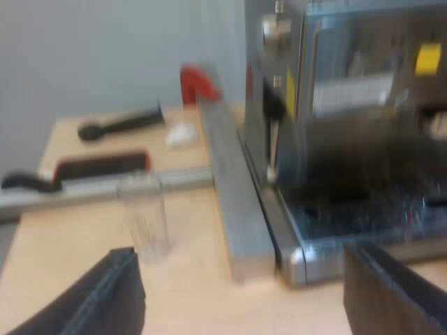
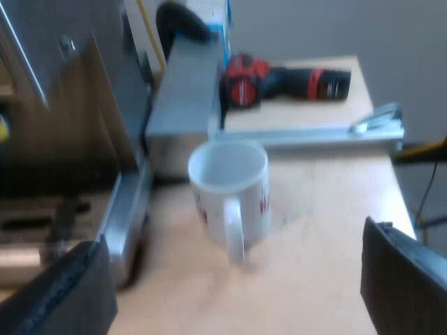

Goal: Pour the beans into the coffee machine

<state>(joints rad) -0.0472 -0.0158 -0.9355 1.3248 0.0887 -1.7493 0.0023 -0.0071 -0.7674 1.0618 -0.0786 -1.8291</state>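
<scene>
Left end effector (image 1: 244,283) is held open and empty, fingers spread wide. Measuring glass (image 1: 145,216) is seen upright on the tabletop (image 1: 188,296) just beyond them, near the espresso machine (image 1: 349,105); its contents cannot be told. Right end effector (image 2: 234,279) is likewise held open and empty. A white mug (image 2: 230,185) is seen upright just beyond it, beside the machine's base.
</scene>
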